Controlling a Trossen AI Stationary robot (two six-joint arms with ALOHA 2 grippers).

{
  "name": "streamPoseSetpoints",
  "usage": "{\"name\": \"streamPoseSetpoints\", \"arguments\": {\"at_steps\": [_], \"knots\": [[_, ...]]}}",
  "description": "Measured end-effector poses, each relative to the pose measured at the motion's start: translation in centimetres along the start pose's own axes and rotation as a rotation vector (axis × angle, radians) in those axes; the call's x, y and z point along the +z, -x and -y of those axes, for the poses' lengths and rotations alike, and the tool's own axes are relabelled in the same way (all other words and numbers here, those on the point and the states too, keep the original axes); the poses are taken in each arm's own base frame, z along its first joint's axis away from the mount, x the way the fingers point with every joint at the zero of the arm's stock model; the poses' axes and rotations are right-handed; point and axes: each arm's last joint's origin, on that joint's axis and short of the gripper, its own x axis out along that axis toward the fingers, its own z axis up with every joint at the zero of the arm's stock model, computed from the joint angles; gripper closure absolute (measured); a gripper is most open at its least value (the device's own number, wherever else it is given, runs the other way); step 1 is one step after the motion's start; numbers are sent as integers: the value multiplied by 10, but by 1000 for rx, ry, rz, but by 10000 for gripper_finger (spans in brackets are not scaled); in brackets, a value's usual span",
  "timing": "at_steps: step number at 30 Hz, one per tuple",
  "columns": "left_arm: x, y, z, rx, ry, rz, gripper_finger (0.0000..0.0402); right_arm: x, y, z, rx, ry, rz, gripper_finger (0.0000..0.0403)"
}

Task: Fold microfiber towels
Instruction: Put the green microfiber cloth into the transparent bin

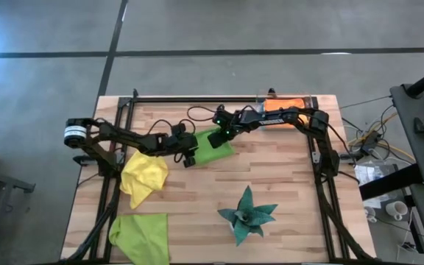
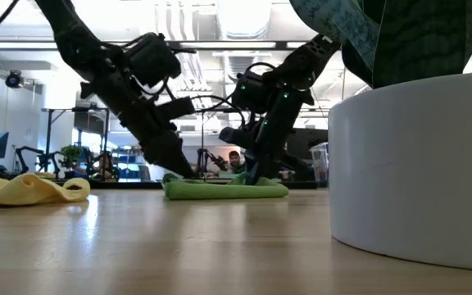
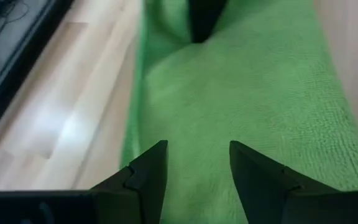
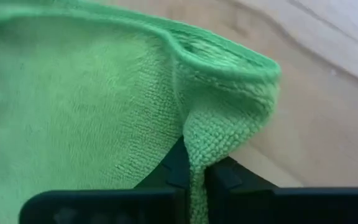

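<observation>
A lime green towel (image 1: 217,147) lies folded on the table's middle; it also shows in the low view (image 2: 224,189). My right gripper (image 1: 223,135) is shut on its far edge. My left gripper (image 3: 194,168) is open, its fingers low over the towel's left end (image 2: 174,176). A yellow towel (image 1: 144,177) lies crumpled at the left. A second lime green towel (image 1: 140,234) lies at the near left corner. An orange towel (image 1: 285,104) lies at the far right, partly under the right arm. The light blue towel is out of view. My left gripper's open fingers (image 3: 148,177) stand over the towel's top face; I cannot tell whether they touch it. My right gripper pinches a raised pucker of the towel near its folded edge (image 4: 197,140) between its two shut fingers, coming slanting down from the far side. The rest of the towel lies flat on the table.
A dark teal spiky star-shaped object (image 1: 247,213) stands near the table's near middle; its white base (image 2: 416,172) fills the low view's right. Black frame rails (image 1: 322,184) run along the table's left, right and far sides. Bare wood lies between towel and star.
</observation>
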Motion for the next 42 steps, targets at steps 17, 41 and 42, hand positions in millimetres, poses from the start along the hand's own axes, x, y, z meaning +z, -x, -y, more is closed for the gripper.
{"name": "streamPoseSetpoints", "arguments": {"at_steps": [17,41,42], "knots": [[22,37,-8,-18,162,148,244,68,96,37,-263,-47,-18,390],[20,39,-1,-37,133,137,244,86,175,140,-701,-224,-238,390],[20,39,-1,-36,130,137,244,87,175,144,-704,-228,-244,390]]}}
